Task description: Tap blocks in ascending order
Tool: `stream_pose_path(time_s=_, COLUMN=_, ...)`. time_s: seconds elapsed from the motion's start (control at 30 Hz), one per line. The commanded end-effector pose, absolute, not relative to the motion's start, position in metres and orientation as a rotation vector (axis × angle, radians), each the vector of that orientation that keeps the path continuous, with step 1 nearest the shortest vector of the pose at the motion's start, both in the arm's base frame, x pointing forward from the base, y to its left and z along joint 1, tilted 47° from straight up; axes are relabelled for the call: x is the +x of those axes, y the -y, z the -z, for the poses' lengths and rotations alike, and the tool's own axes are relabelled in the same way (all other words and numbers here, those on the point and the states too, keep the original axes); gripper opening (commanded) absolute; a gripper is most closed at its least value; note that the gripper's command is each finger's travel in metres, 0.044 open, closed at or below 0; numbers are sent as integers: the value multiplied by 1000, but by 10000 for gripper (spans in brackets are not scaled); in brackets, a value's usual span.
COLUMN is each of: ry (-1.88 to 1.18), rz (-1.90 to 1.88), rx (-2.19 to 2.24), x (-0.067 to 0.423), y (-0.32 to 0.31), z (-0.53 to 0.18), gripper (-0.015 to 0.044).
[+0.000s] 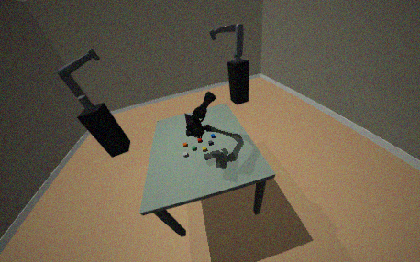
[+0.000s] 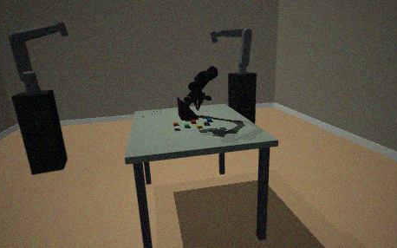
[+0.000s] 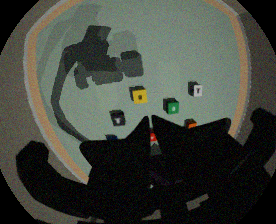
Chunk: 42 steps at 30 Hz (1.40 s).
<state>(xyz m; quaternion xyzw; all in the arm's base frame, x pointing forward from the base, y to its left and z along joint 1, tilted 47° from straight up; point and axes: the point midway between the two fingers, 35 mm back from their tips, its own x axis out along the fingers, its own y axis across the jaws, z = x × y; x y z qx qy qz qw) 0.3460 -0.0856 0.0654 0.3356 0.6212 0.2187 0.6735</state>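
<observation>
Above the red block [image 3: 153,137] hangs the pincer [image 3: 153,137], closed (empty), table edge [image 2: 204,152] far.

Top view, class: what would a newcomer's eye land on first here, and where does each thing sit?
A cluster of small coloured blocks, among them an orange block, a green block and a blue block, dots the pale table mid-room. The dark arm rears up behind them, gripper shut by the red block. Two black pedestals flank the table.

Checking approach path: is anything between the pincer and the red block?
Nothing visible. The shut pincer hangs right above the red block, which peeks through the slit between its fingers; the orange block and green block sit off to the side.
</observation>
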Motion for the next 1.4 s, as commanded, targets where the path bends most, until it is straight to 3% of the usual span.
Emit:
stream_pose_path(time_s=0.0, ry=-1399, rz=-492, rx=767, x=351, y=74, z=-62, gripper=20)
stream_pose_path(time_s=0.2, ry=-1398, rz=-496, rx=769, x=359, y=23, z=-15, gripper=20)
stream_pose_path(time_s=1.37, ry=-1396, rz=-494, rx=766, x=362, y=10, z=-2, gripper=20)
